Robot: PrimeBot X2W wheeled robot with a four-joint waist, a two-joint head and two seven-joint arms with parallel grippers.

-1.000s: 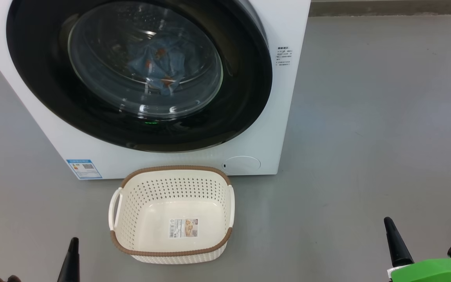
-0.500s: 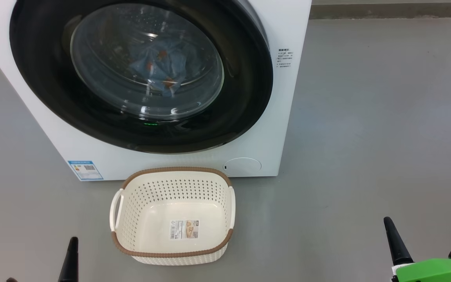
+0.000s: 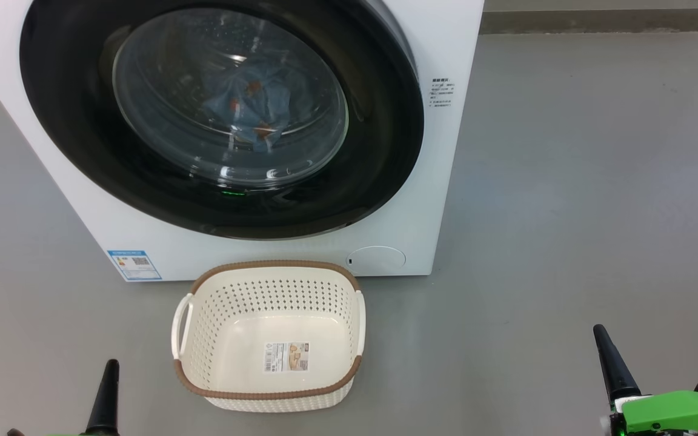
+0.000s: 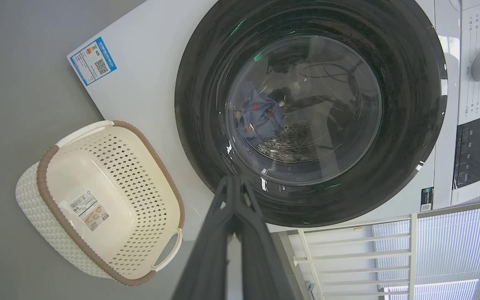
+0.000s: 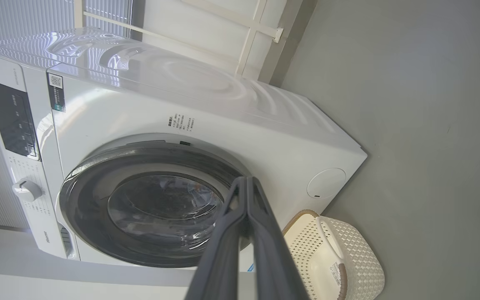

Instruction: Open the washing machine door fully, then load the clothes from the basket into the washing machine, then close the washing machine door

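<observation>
Head view | washing machine door [image 3: 379, 151] sitting shut | basket [image 3: 276, 264] standing before washing machine [image 3: 264, 251] | left gripper [image 4: 232, 179], right gripper [image 5: 246, 179] pinching closed.

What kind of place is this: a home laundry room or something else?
Probably a laundry corner in a test room or lab, though it could be a home. A big white front-loading washing machine stands on a smooth grey floor, with a small cream perforated plastic basket, empty, before it.
</observation>
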